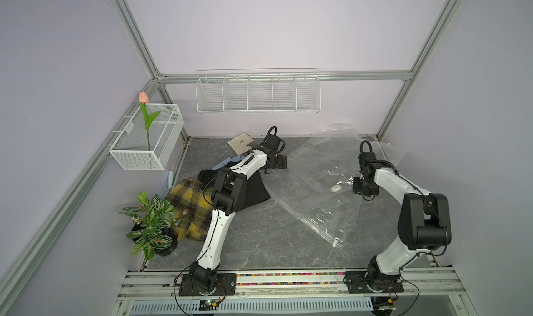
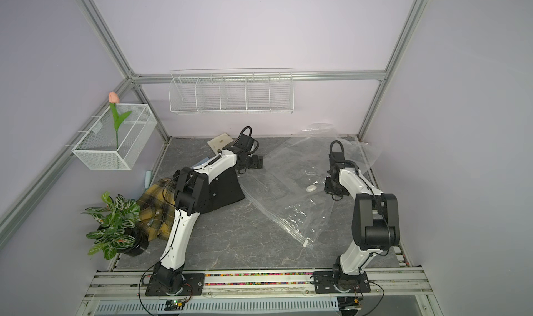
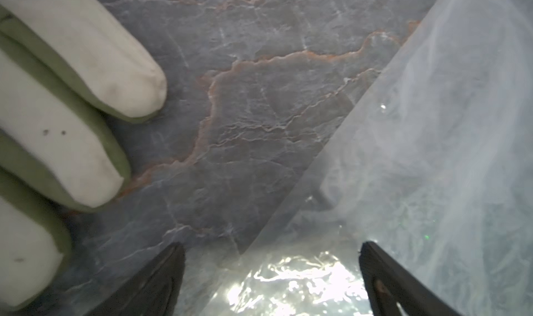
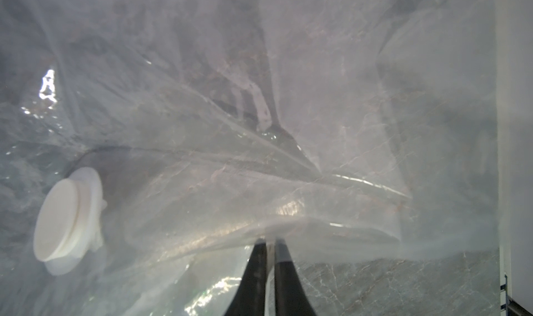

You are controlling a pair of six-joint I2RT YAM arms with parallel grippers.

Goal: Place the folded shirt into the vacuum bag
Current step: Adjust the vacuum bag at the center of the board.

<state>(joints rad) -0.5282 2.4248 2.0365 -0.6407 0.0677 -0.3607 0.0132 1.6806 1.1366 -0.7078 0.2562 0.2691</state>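
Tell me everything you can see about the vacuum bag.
The vacuum bag is a large clear, crinkly plastic sheet lying mostly flat on the right half of the grey marbled table, its far corner curled up. A round white valve sits mid-bag; a white slider clip sits on the zip edge. The right gripper pinches a fold.
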